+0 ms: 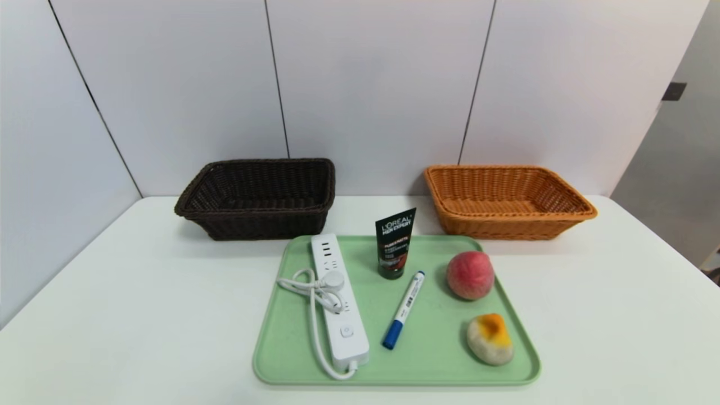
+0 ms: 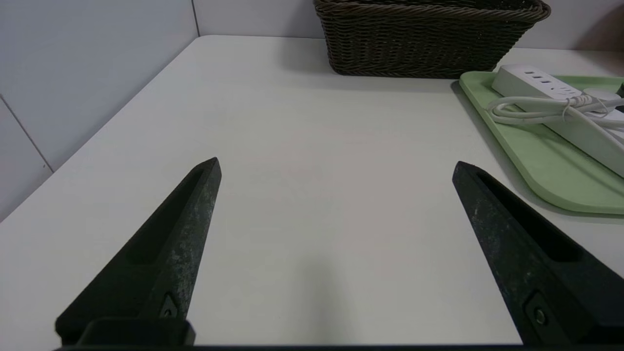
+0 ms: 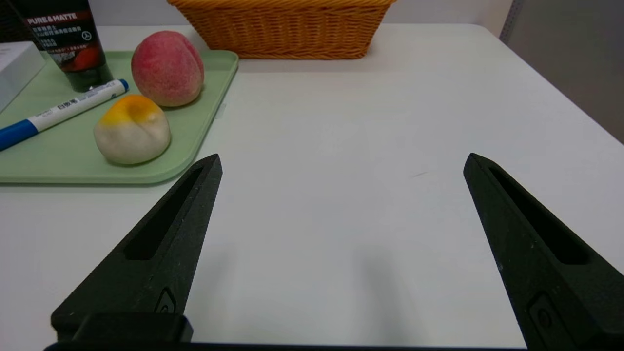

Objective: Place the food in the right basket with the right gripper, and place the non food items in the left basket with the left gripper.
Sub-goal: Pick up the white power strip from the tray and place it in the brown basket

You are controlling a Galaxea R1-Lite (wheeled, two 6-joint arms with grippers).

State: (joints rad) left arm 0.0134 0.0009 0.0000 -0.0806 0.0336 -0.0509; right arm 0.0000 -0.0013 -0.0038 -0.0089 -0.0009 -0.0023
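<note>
Left hand point(image 2: 336, 163) wide apart, empty, right hand point(image 3: 341, 161) likewise

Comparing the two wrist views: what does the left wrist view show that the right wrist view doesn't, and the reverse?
Only the left wrist view: the open left gripper, the dark brown basket, the power strip's sockets and coiled cord. Only the right wrist view: the open right gripper, the orange basket, peach, beige lump, marker, black tube. Both: the green tray and white table.
</note>
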